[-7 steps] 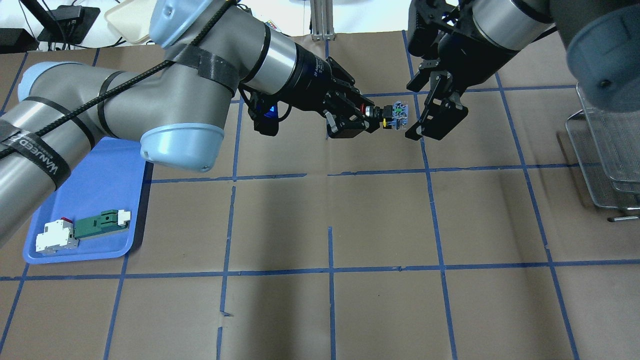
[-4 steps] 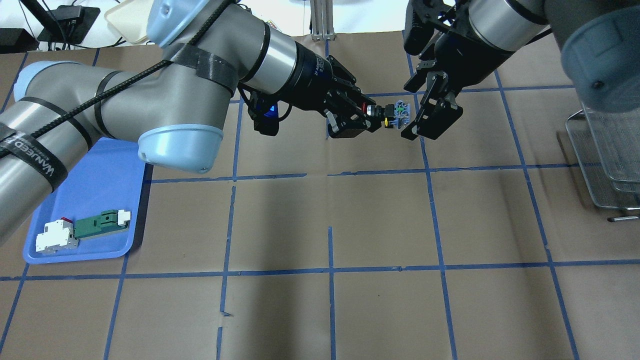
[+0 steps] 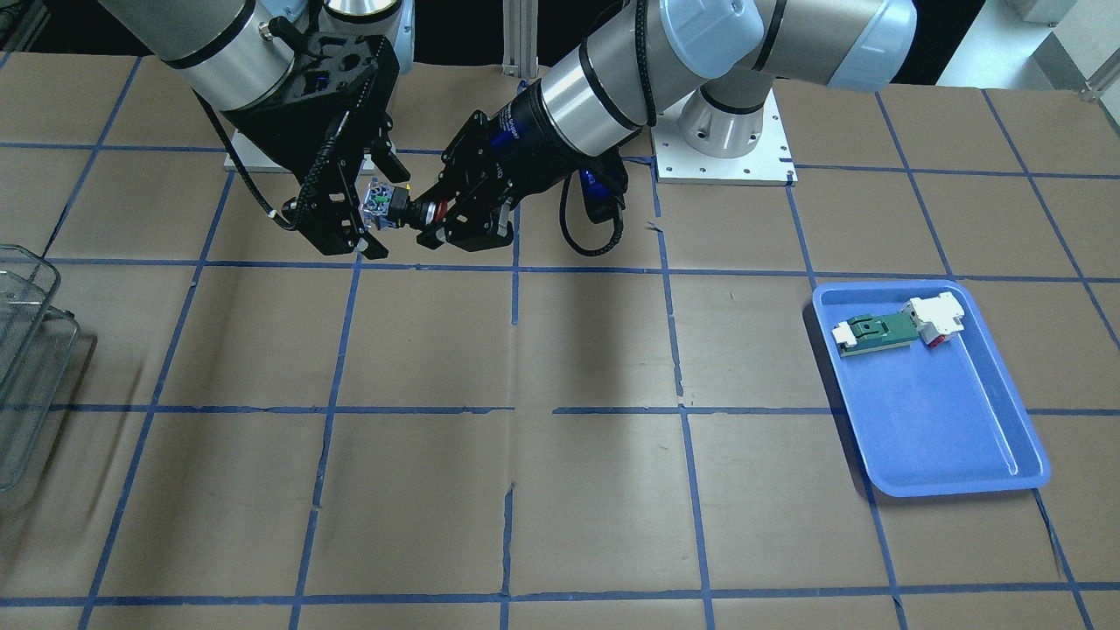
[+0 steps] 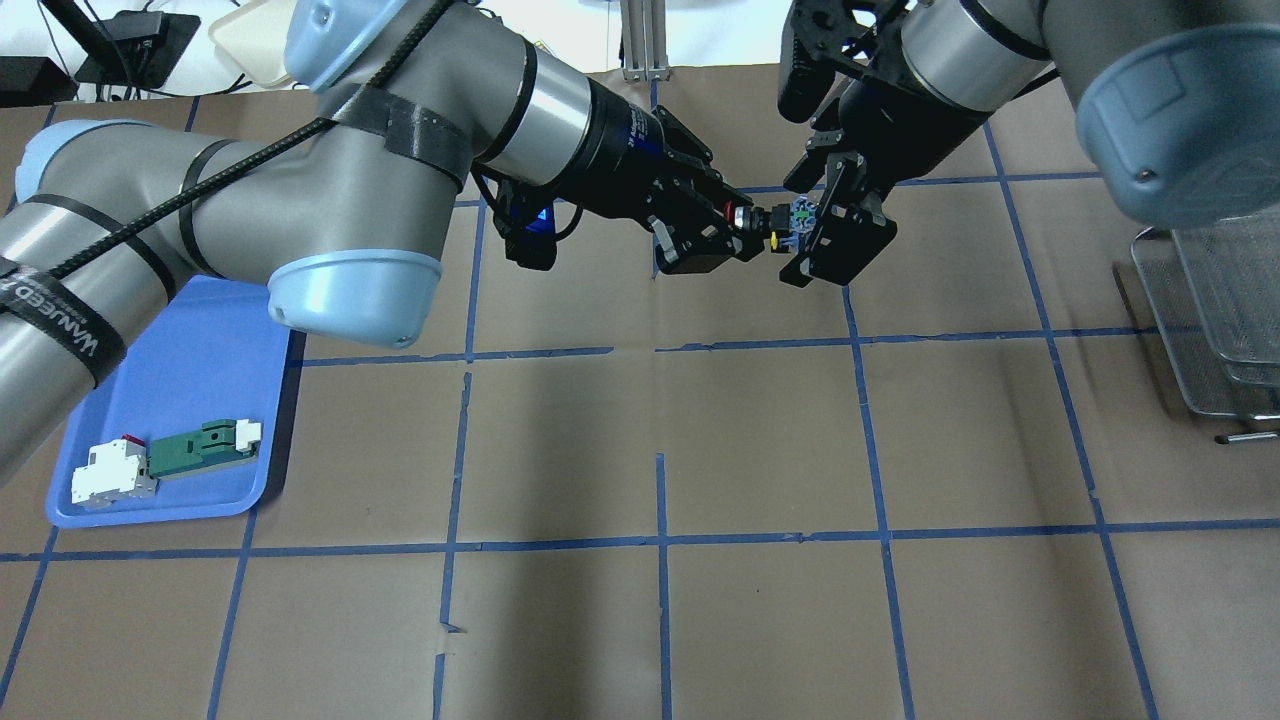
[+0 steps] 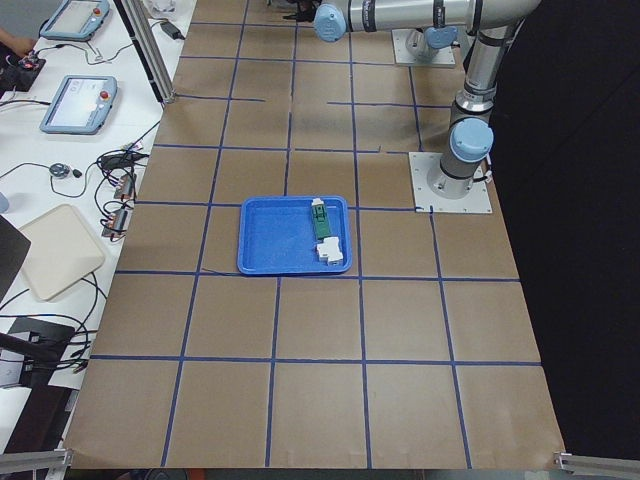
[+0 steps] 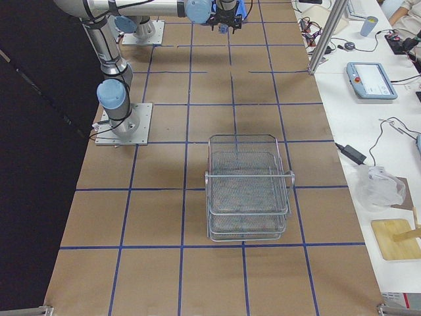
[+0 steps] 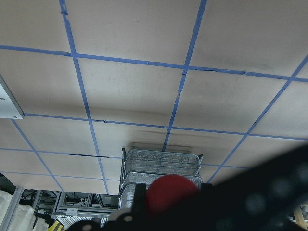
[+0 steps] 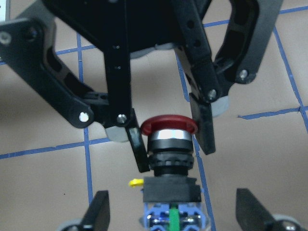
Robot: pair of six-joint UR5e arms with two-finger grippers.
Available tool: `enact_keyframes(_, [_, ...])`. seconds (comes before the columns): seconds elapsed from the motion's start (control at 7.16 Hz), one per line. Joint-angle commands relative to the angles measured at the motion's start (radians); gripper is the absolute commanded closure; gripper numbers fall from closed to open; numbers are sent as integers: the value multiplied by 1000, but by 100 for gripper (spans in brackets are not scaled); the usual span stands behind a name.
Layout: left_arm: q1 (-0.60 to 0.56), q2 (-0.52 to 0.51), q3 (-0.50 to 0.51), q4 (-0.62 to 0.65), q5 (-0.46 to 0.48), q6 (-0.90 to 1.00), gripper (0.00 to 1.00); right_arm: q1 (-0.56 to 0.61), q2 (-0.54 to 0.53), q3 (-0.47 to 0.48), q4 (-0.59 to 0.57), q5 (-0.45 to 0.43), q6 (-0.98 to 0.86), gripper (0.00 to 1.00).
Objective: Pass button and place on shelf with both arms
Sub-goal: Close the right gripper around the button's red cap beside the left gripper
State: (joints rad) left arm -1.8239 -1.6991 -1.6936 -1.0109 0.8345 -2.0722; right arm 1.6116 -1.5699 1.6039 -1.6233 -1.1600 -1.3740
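Seen from the right wrist, the button (image 8: 169, 159) is hanging above the tabletop (image 4: 760, 450). Nearest is its blue-clear rear block with a green strip, then a black collar with a small yellow tab, a silver ring, and farthest the red mushroom cap. The left gripper (image 8: 169, 132) is pinching it, its fingers (image 8: 137, 151) clamping just behind the cap. The right gripper (image 4: 812, 225) is gaping wide, its fingers (image 8: 98, 214) flanking the rear block without touching it. A second earlier it was sitting beside the block; it has been sliding toward the left gripper since. The shelf (image 4: 1200, 340) is standing well apart at the tabletop's right edge.
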Motion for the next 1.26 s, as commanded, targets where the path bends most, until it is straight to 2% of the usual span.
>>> enact_keyframes(0.0, [0, 1, 0, 0, 0, 0, 100, 2, -5, -10, -1, -1, -8, 41])
enact_keyframes(0.28, [0, 3, 0, 0, 0, 0, 100, 2, -5, -12, -3, 0, -11, 69])
enact_keyframes(0.42, [0, 4, 2, 0, 1, -2, 100, 2, -5, -12, -1, 0, -11, 78])
enact_keyframes(0.56, [0, 4, 5, 0, 2, -18, 68, 2, -5, -10, -1, 2, -11, 85])
enact_keyframes(0.84, [0, 9, 9, 0, 2, -36, 67, 2, -5, -12, -3, 5, -13, 89])
enact_keyframes(0.98, [0, 9, 9, -2, 2, -36, 62, 2, -5, -12, -3, 5, -10, 89])
enact_keyframes(1.12, [0, 10, 8, -2, 3, -54, 21, 2, -2, -12, -3, 6, -10, 89])
